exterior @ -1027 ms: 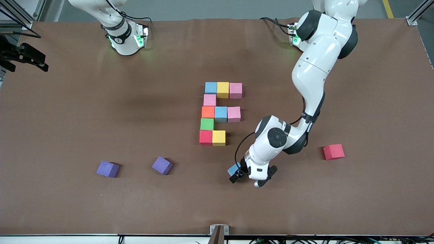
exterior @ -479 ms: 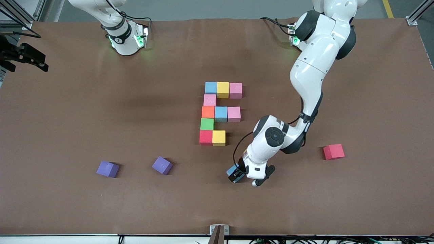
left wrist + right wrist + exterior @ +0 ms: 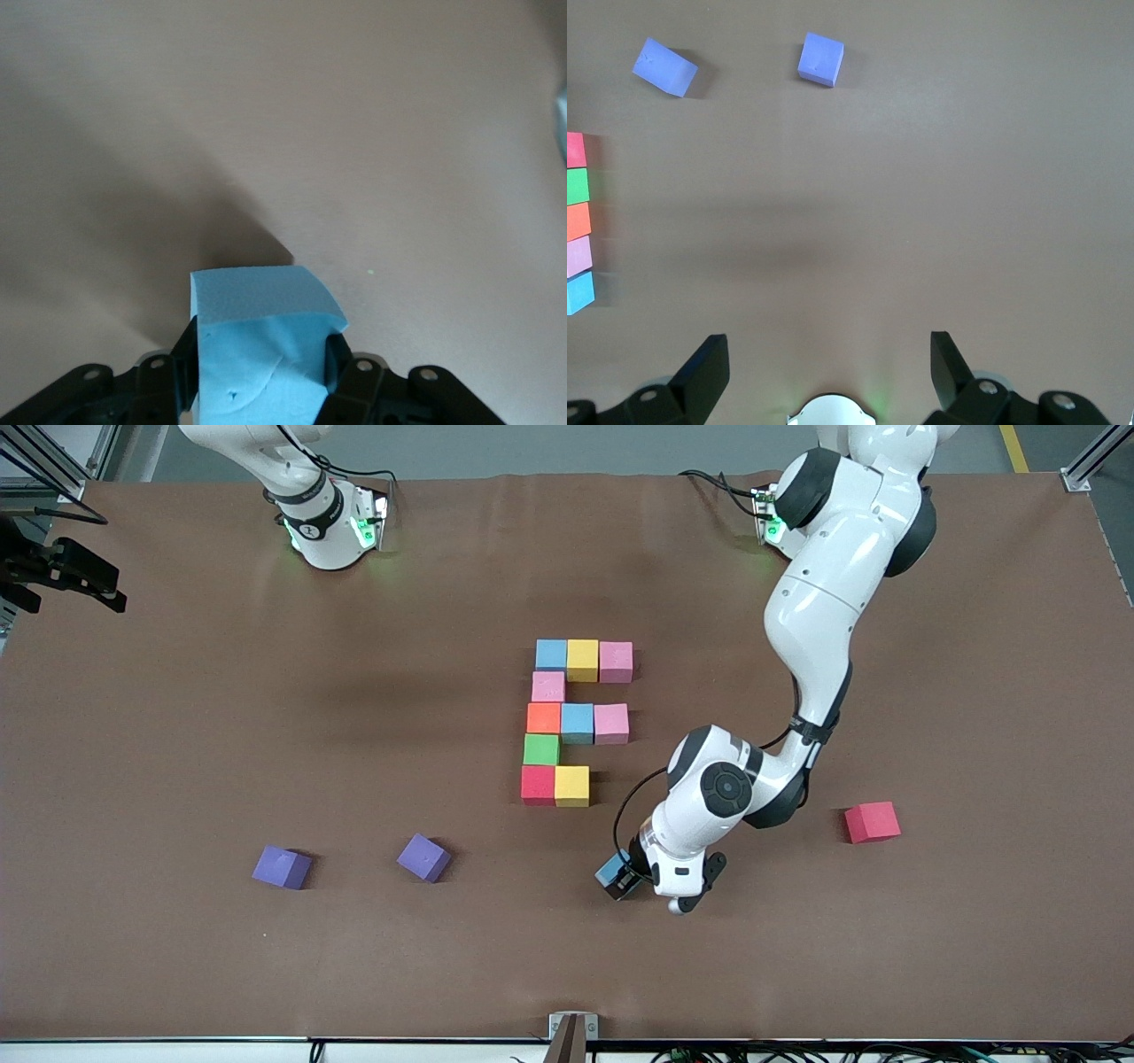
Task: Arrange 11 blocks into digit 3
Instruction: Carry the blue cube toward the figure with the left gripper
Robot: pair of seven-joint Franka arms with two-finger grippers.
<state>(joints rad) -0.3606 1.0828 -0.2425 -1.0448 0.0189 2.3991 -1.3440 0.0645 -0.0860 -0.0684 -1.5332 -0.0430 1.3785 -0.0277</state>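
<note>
Our left gripper (image 3: 623,879) has just pinched shut on the blue cube (image 3: 611,868), the eleventh for the 3 (image 3: 576,722); our right gripper (image 3: 828,367) waits, jaws spread.

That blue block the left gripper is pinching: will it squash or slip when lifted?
The blue block looks like soft foam; it appears dented between the left gripper fingers, so probably squashy. Its matte surface should resist slipping. It likely weighs little, and its flat faces won't roll.

Brown table (image 3: 177,717), two purple cubes (image 3: 282,867) (image 3: 423,857) near the front camera toward the right arm's end, well apart, a spare red cube (image 3: 872,822) toward the left arm's end.
</note>
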